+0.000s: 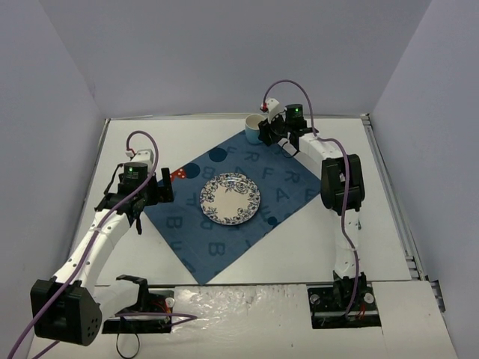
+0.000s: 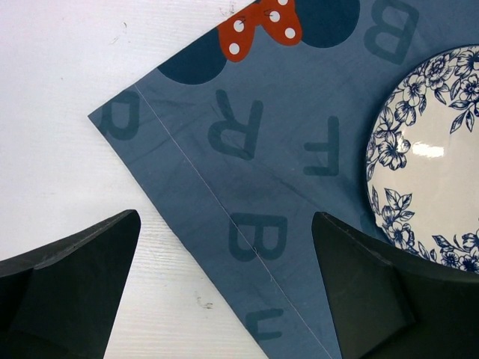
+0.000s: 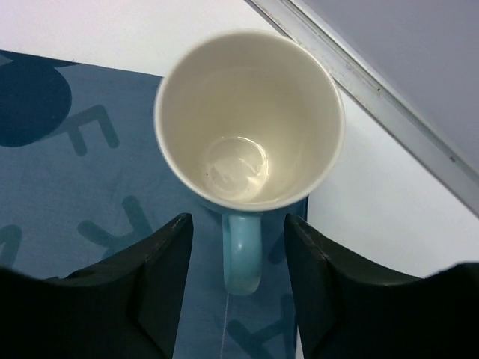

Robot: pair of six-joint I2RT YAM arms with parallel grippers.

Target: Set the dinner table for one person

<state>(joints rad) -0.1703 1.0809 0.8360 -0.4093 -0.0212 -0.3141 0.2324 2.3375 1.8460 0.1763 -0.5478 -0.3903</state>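
**Straddling mug (image 3: pixel 247 120) handle: R gripper (image 3: pixel 238 221) released, L gripper (image 2: pixel 224 217) wide**

Top: white dinner table (image 1: pixel 374 224) between grey walls. Blue lettered placemat (image 1: pixel 292 187) lies diagonal on it, floral plate (image 1: pixel 230 198) at mat ctr. Mug at mat's far corner, R gripper at it. L gripper over mat's left corner.

L wrist: jaws spread wide, holding nothing. Mat edge & bare table below the gap, plate rim by the right finger.

R wrist: mug upright on mat corner. Fingers either side of handle, gaps showing, no contact.
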